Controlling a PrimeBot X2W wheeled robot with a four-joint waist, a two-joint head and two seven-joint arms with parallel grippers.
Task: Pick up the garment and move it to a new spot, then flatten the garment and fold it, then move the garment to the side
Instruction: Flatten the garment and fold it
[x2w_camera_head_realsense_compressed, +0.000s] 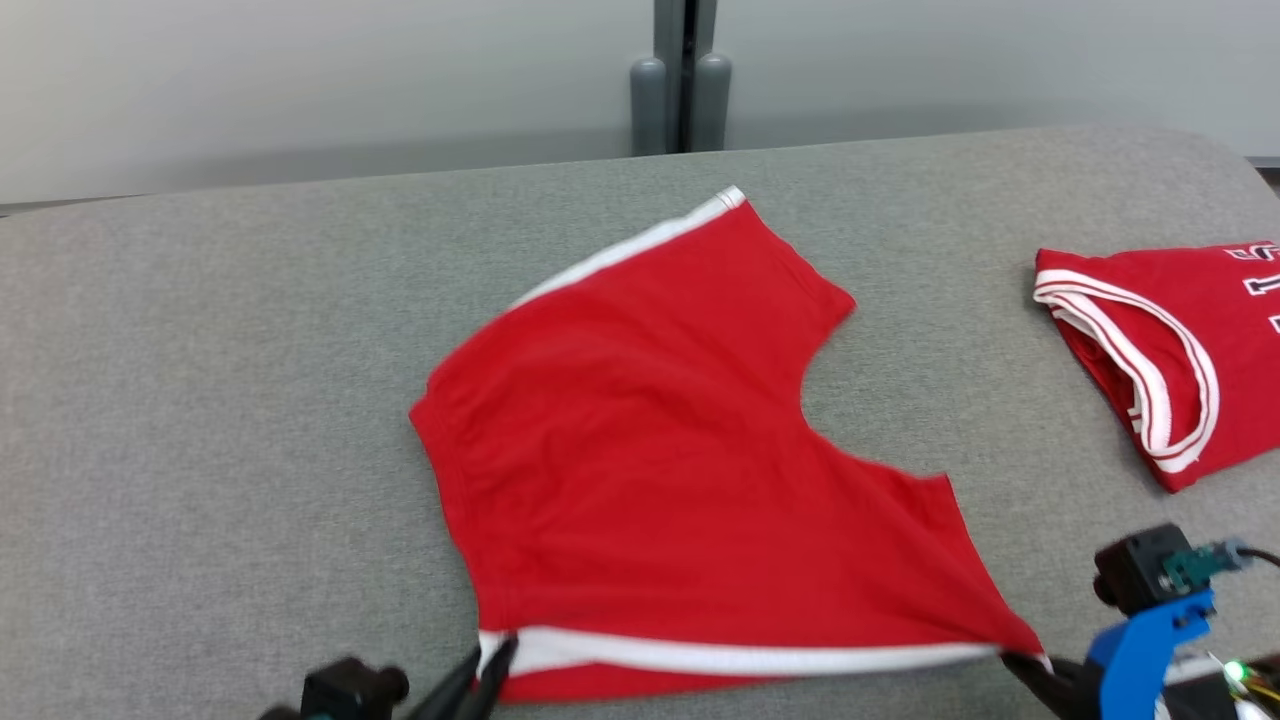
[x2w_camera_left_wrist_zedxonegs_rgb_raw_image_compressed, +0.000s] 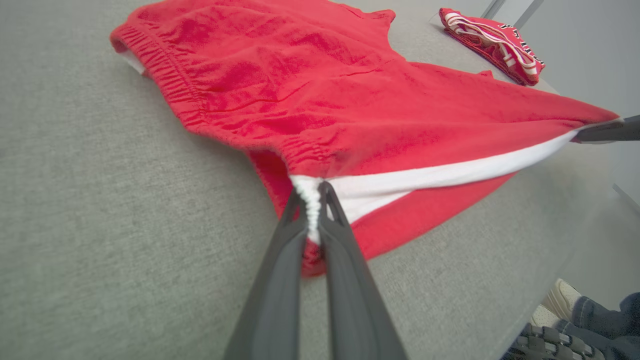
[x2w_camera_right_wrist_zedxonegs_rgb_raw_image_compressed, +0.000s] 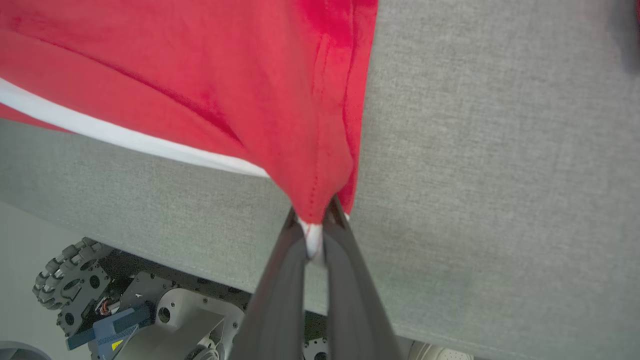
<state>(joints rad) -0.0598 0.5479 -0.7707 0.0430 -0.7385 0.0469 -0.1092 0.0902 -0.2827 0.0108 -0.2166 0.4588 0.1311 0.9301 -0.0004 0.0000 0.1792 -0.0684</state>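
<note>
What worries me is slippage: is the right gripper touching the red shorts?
Touching. The right wrist view shows the right gripper pinching a corner of the red shorts.

on the grey cloth-covered table (x2w_camera_head_realsense_compressed: 200, 350) a folded red jersey (x2w_camera_head_realsense_compressed: 1180, 370) lies at 3 o'clock. beyond the table's far edge at 12 o'clock, 2 grey posts (x2w_camera_head_realsense_compressed: 710, 100) stand against a pale wall (x2w_camera_head_realsense_compressed: 300, 80). in the left wrist view a person's pale shoe (x2w_camera_left_wrist_zedxonegs_rgb_raw_image_compressed: 557, 300) shows at 5 o'clock.

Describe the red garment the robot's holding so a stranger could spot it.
On the grey table, look to the middle. The red shorts lie spread there, white-striped near edge pinched by the left gripper and right gripper. Unlike the folded red jersey at the right, they show no lettering.
</note>
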